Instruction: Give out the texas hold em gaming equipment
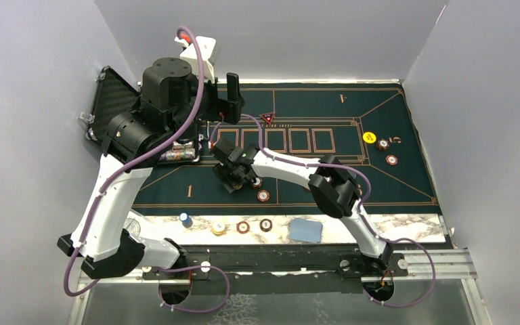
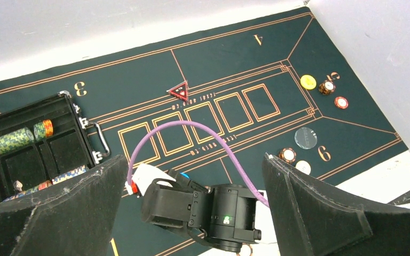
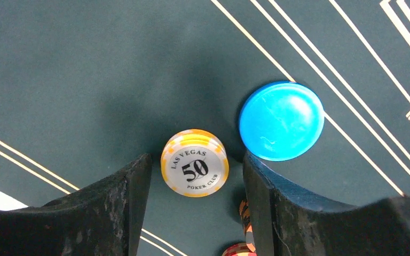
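Observation:
My right gripper (image 1: pixel 235 176) is low over the green mat and open. In the right wrist view its jaws (image 3: pixel 195 165) stand on either side of a yellow-and-white "50" chip stack (image 3: pixel 194 162), with a gap on each side. A flat blue disc (image 3: pixel 281 120) lies just beyond the right finger (image 3: pixel 277 213). An orange-edged chip (image 3: pixel 244 213) and a red chip (image 3: pixel 238 249) lie close under that finger. My left gripper (image 1: pixel 222 101) is raised above the mat's far left, open and empty (image 2: pixel 192 213). The red triangular marker (image 1: pixel 267 118) lies at the mat's centre back.
The open black case (image 2: pixel 32 154) with chip rolls (image 2: pixel 13 140) stands at far left. A yellow disc (image 1: pixel 370 137) and two chips (image 1: pixel 382 143) lie at the right; a clear disc (image 2: pixel 305 137) is nearer. The marble edge holds a blue stack (image 1: pixel 185 219), chips (image 1: pixel 243 227) and blue-backed cards (image 1: pixel 305 230).

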Tool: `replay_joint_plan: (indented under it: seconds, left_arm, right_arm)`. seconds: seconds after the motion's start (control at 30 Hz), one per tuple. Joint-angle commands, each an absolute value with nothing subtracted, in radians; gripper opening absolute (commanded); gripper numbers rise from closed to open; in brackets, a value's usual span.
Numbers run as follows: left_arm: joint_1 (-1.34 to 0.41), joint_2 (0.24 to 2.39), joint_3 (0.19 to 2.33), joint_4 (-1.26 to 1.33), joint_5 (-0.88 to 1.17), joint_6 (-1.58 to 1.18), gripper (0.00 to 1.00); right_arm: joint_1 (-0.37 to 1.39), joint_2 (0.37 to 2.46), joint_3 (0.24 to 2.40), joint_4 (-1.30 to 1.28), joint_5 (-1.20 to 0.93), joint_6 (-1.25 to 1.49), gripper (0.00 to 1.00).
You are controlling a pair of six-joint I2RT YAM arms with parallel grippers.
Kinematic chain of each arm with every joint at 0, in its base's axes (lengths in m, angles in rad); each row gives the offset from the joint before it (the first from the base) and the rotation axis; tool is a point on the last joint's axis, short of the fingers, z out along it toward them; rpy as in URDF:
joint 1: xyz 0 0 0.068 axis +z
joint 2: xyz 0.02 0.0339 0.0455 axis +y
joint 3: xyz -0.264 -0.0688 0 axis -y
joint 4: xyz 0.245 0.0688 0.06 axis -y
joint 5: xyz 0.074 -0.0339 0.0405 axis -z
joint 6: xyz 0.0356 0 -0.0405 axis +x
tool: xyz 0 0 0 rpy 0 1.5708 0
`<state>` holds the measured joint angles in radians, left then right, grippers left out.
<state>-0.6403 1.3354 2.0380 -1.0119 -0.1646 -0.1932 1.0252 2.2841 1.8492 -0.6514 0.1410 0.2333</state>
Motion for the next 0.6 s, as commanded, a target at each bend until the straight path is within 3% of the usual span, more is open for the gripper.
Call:
replay_joint_plan:
  seconds: [0.0,0.13,0.27,0.37,0.43,0.57]
  left_arm:
    - [-0.634,1.324,2.056,-1.016,-0.175,-0.185,0.99]
    - [-0.634,1.309,2.036,-1.013,-0.169,-0.193,0.99]
    - [-0.634,1.3,2.039,-1.011,-0.163,-0.203,0.99]
    - [-0.634,1.296,2.052,-1.01,-0.158,-0.212,0.99]
    - [-0.634,1.293,2.048,-1.007,-0.156,-0.217,0.99]
    - [-0.634,1.279,2.029,-0.995,-0.146,-0.229,0.99]
  right_arm:
    - [1.037,2.309,1.918,-0.726,0.118,0.228,0.72]
    - [1.035,2.307,2.023,-0.808,0.117,0.219,0.83]
    - [1.053,2.259,2.169,-0.943,0.059,0.226,0.87]
    - [1.092,2.134,1.927,-0.812,-0.149,0.215,0.92]
    - [1.156,2.09,1.806,-0.733,-0.174,0.198,0.97]
    - [1.256,2.149,1.835,-0.729,-0.178,0.2,0.99]
